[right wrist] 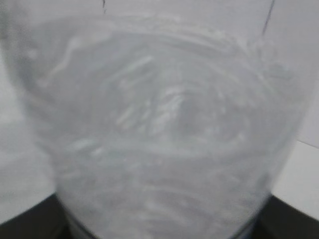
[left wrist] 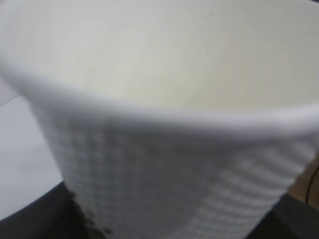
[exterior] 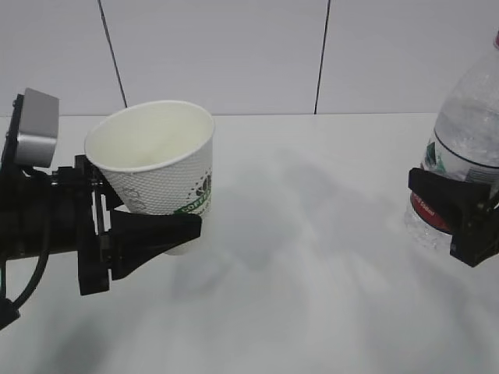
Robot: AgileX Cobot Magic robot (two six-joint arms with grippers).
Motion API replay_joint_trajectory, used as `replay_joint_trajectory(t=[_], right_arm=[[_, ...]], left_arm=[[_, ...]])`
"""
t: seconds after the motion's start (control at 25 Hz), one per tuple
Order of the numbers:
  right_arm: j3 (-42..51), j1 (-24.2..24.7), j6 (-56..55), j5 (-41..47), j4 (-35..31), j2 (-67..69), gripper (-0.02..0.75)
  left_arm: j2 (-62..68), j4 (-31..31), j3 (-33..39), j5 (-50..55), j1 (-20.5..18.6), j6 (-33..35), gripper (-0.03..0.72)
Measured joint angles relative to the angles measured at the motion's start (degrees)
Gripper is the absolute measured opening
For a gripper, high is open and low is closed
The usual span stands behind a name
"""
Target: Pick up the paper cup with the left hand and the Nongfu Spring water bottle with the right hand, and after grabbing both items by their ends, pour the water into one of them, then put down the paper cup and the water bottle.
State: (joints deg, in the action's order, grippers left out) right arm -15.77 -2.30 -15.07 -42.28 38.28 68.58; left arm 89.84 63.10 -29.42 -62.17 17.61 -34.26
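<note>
The white paper cup (exterior: 156, 156) with green marks is off the table, tilted with its mouth toward the upper left. My left gripper (exterior: 185, 227) is shut on its lower end. In the left wrist view the cup (left wrist: 164, 164) fills the frame, with a dark finger (left wrist: 30, 221) at the bottom corner. At the right edge the clear Nongfu Spring water bottle (exterior: 466, 132) stands about upright, and my right gripper (exterior: 438, 204) is shut on its red-labelled lower part. The bottle (right wrist: 164, 139) blocks the whole right wrist view. I cannot make out the water.
A white tabletop (exterior: 312, 257) stretches between the two arms. A white panelled wall (exterior: 257, 54) with dark seams stands behind it. The silver-grey module (exterior: 35, 128) of the left arm sits at the far left.
</note>
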Motion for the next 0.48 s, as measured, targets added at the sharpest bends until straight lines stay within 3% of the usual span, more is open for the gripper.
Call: replay_joint_trajectory(t=[0.48], right_arm=[[0.0, 0.0, -0.6, 0.0, 2.3, 0.0, 0.449]], left_arm=[[-0.1, -3.9, 0.0, 5.1, 10.2, 0.0, 0.549]])
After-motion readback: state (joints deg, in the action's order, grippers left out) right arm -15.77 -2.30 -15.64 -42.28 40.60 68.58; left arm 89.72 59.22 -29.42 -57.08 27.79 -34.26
